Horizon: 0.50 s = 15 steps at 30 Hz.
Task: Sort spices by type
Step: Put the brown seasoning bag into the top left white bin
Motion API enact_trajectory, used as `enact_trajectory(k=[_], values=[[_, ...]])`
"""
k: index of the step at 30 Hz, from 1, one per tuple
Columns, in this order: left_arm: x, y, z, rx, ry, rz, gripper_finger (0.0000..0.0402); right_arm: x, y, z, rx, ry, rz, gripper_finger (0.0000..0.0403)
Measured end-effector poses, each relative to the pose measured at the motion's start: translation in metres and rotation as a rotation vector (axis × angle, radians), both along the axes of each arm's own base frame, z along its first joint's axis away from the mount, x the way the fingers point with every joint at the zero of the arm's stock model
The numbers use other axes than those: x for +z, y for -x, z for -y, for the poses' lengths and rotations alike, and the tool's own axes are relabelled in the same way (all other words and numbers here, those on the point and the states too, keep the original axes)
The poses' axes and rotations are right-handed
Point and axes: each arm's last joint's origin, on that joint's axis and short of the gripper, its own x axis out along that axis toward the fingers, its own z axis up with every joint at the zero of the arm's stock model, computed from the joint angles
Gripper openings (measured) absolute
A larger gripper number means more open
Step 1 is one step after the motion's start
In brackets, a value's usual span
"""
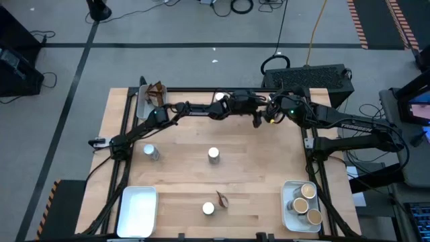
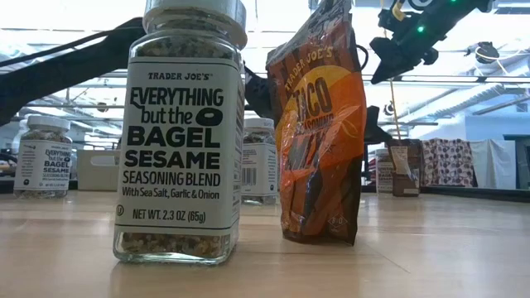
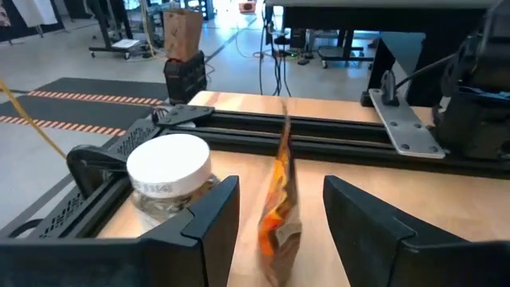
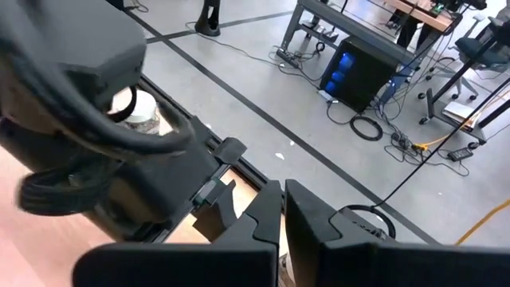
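My left gripper (image 3: pixel 280 190) reaches along the table's far edge (image 1: pixel 250 107) and is open. An orange and brown sachet (image 3: pixel 279 199) stands upright, edge-on, between its fingers with a gap on each side. A white-lidded jar (image 3: pixel 169 171) stands beside the gripper against the far rail (image 1: pixel 220 97). My right gripper (image 4: pixel 283 195) hangs shut in the air close by (image 1: pixel 272 114). Out on the table are two white-lidded jars (image 1: pixel 151 152) (image 1: pixel 213 154). Another jar (image 2: pixel 180 132) and a sachet (image 2: pixel 319 132) stand near the front edge.
A white tray (image 1: pixel 138 218) lies at the near left corner. A tray (image 1: pixel 287 191) at the near right holds tan-lidded jars (image 1: pixel 304 202). A tray (image 1: pixel 142 107) at the far left holds sachets (image 1: pixel 156 91). A black frame rail (image 3: pixel 335 131) runs along the far edge.
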Motion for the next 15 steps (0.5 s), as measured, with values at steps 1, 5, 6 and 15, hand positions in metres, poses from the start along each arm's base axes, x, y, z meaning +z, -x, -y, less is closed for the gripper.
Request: enact_trajectory(k=[1, 5, 6, 15], values=[[0.0, 0.001, -0.002, 0.0, 0.001, -0.001, 0.0187, 0.0, 0.0, 0.0, 0.002, 0.003, 0.001, 0.0], [0.0, 0.003, -0.01, -0.008, 0.007, -0.026, 0.0187, 0.003, -0.002, 0.001, 0.015, 0.028, 0.014, 0.0], [-0.002, 0.003, -0.012, -0.009, 0.008, -0.046, 0.0187, 0.004, -0.003, 0.001, 0.025, 0.032, 0.022, 0.0], [-0.015, -0.025, -0.018, -0.056, -0.03, -0.104, 0.0187, 0.01, -0.005, 0.005, 0.08, 0.067, 0.041, 0.0]])
